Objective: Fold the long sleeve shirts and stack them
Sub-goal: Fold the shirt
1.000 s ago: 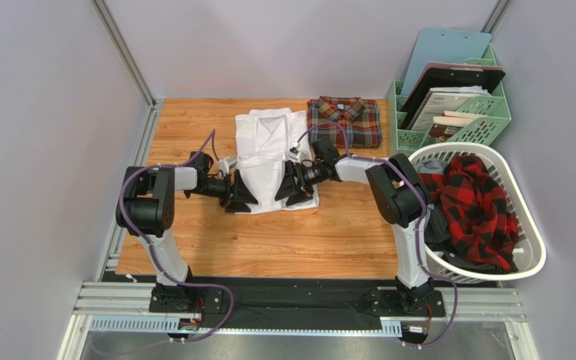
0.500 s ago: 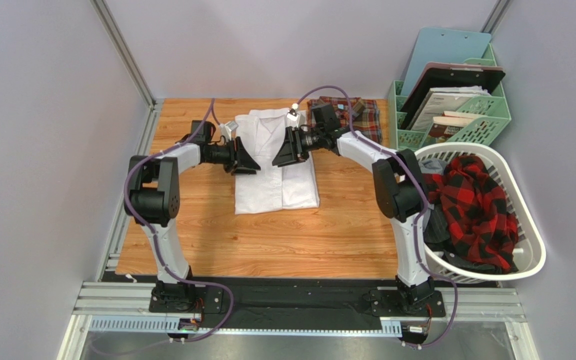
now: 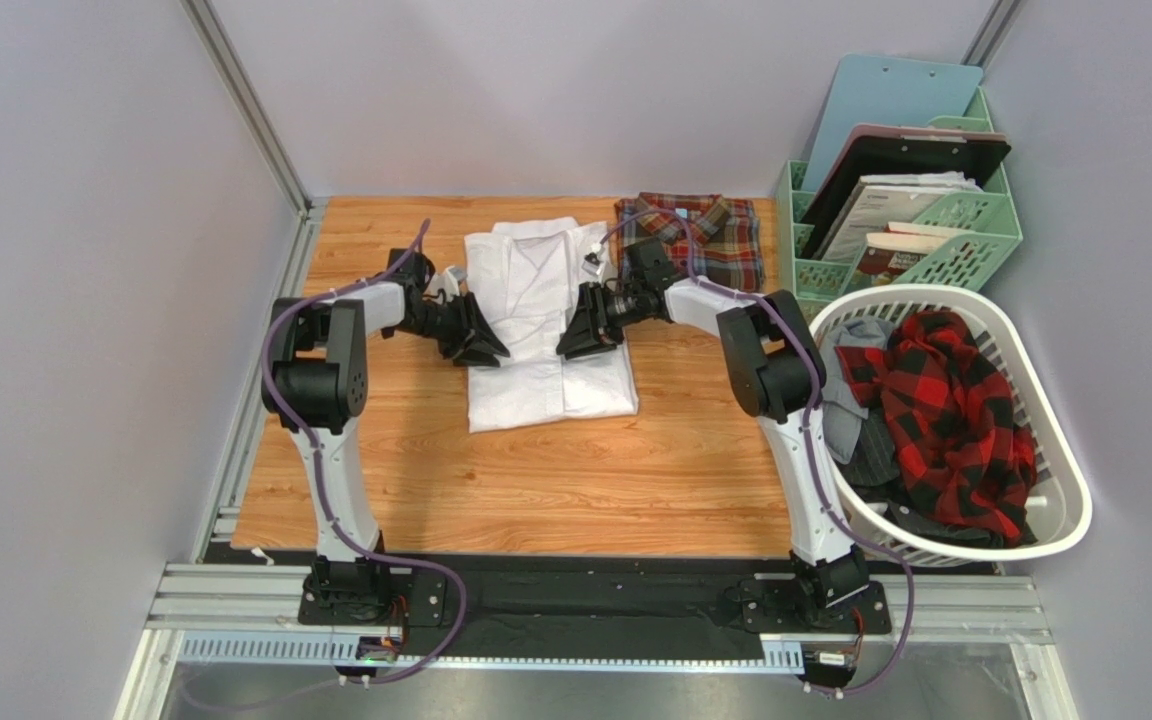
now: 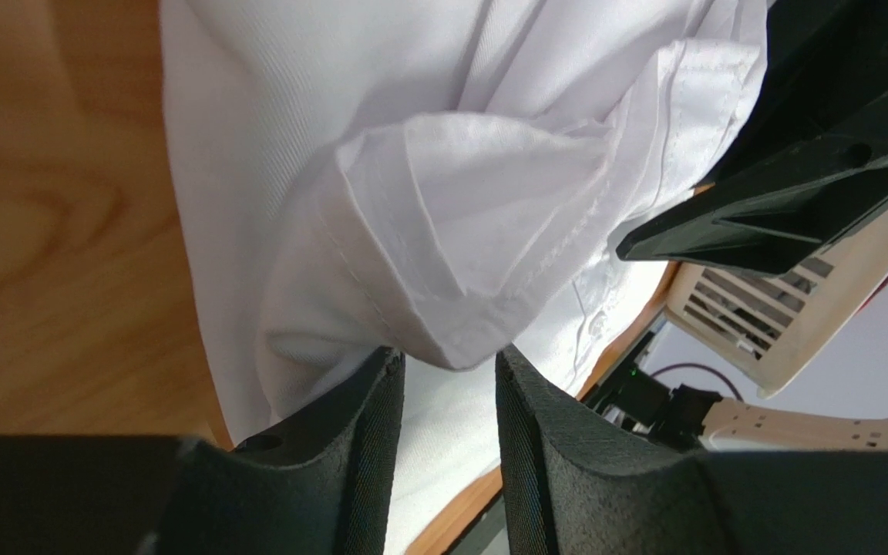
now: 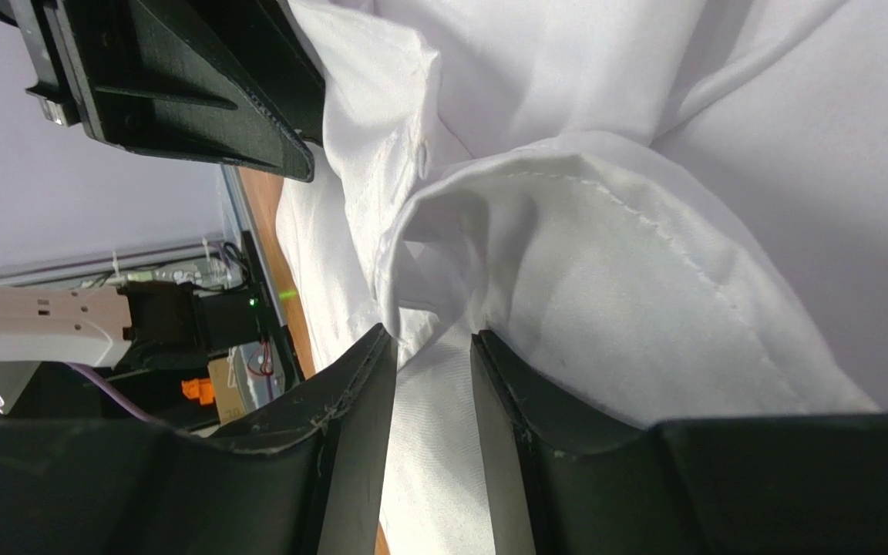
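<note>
The white long sleeve shirt [image 3: 545, 383] lies partly folded, collar away from me, at the back middle of the wooden table. The plaid long sleeve shirt [image 3: 702, 248] lies folded just right of it. My left gripper [image 3: 489, 348] is at the white shirt's left edge, its jaws part open at a raised fold of white cloth [image 4: 460, 220]. Just right of the shirt's middle, my right gripper [image 3: 573, 342] has its tips part open at a fold of white cloth [image 5: 599, 266]. Each wrist view shows the other gripper across the shirt.
A white laundry basket [image 3: 1060, 465] holding a red and black checked garment [image 3: 950, 405] stands at the right. Behind it is a green desk organizer [image 3: 988, 233] with clipboards and papers. Grey walls close in the left and back sides.
Both grippers went from the shirt's lower part up to its collar end, then came back to mid-shirt. Their jaws have narrowed near folds in the shirt, still part open.
</note>
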Tool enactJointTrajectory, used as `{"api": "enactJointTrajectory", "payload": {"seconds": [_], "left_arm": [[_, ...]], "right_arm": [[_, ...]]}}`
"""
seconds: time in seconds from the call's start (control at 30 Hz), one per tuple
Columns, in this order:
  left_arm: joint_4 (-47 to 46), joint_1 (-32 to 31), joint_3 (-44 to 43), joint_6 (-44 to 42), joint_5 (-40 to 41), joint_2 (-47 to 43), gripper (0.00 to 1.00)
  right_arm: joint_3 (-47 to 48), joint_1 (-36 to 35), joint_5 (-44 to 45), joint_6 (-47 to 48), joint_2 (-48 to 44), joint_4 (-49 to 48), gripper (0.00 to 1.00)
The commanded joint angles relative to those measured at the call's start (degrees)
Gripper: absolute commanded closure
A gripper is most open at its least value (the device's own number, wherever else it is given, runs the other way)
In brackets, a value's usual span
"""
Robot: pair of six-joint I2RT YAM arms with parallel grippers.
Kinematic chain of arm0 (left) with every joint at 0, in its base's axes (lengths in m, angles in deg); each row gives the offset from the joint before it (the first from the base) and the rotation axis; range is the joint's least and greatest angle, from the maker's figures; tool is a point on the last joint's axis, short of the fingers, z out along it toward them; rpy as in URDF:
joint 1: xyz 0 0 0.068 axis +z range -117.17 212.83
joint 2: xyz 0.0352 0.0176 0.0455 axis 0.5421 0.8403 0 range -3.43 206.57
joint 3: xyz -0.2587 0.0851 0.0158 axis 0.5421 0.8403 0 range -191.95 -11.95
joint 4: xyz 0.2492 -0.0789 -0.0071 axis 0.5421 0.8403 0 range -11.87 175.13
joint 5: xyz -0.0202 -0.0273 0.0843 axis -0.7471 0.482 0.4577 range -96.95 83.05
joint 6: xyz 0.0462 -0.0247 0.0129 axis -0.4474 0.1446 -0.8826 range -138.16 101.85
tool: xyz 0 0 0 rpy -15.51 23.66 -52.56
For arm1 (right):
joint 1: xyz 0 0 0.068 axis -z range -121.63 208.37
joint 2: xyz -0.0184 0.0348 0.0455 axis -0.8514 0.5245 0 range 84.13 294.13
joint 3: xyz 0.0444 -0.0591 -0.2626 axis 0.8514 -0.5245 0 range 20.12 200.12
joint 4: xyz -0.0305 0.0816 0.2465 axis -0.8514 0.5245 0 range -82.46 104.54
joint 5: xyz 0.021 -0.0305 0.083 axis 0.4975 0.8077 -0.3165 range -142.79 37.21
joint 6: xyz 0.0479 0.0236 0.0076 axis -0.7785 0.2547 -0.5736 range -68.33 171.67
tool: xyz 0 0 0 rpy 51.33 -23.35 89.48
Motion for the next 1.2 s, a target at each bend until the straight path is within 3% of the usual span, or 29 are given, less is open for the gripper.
{"api": "enactJointTrajectory", "payload": {"seconds": [0.0, 0.1, 0.23, 0.27, 0.37, 0.47, 0.53, 0.63, 0.9, 1.07, 1.17], "left_arm": [[5.4, 0.9, 4.3, -5.3, 0.5, -8.7, 0.59], [5.6, 1.0, 6.6, -15.0, -1.1, -16.2, 0.52], [9.6, 0.4, 10.6, -33.8, 2.2, -29.1, 0.43], [10.6, -1.4, 12.0, -43.3, 3.6, -34.6, 0.42], [11.7, -9.3, 20.5, -58.7, 12.8, -46.2, 0.4], [6.5, -20.1, 30.6, -65.5, 22.9, -55.5, 0.4], [1.0, -28.9, 37.3, -67.8, 31.3, -58.4, 0.38], [-6.0, -36.6, 42.6, -69.9, 39.6, -59.8, 0.36], [-17.7, -42.9, 46.3, -73.2, 49.6, -52.9, 0.35], [-17.4, -44.3, 47.0, -76.2, 50.1, -49.3, 0.41], [-13.6, -44.5, 46.8, -76.7, 46.4, -51.6, 0.39]], "right_arm": [[-6.5, -3.9, 2.5, -2.9, -4.6, -2.5, 0.61], [-11.5, -4.1, 2.0, -8.3, -9.5, -7.3, 0.6], [-8.8, -2.6, 0.6, -5.1, -14.3, -3.7, 0.6], [-7.8, -2.5, 0.2, -1.8, -15.0, -0.3, 0.6], [-5.9, -3.1, -1.0, 0.2, -17.2, 1.3, 0.6], [-4.7, -4.0, 0.1, 2.8, -17.5, 1.7, 0.63], [-2.4, -4.5, 2.1, 6.0, -15.2, 2.8, 0.67], [1.1, -5.1, 4.0, 10.0, -11.8, 5.6, 0.71], [6.0, -5.9, 7.1, 17.5, -3.8, 8.3, 0.72], [6.0, -6.0, 10.3, 20.1, -2.3, 10.6, 0.73], [5.6, -6.2, 10.7, 19.9, -1.7, 10.6, 0.73]]}}
